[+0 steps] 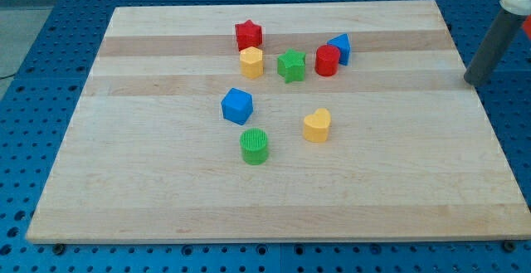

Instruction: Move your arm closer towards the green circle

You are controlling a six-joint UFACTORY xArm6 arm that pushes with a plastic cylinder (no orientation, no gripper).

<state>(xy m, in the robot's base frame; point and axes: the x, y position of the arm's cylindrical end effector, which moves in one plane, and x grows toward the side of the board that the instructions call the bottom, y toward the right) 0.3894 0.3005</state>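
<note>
The green circle (255,146) stands on the wooden board (166,190), a little left of the middle and toward the view's bottom. My tip (472,82) is at the board's right edge, far to the right of and above the green circle. No block touches the tip. The nearest blocks to the green circle are a blue cube (236,106) just above-left and a yellow heart (316,126) to its right.
A cluster sits near the view's top: a red star (248,34), a yellow hexagon (251,61), a green star (291,65), a red cylinder (327,60) and a blue block (340,48). A blue perforated table surrounds the board.
</note>
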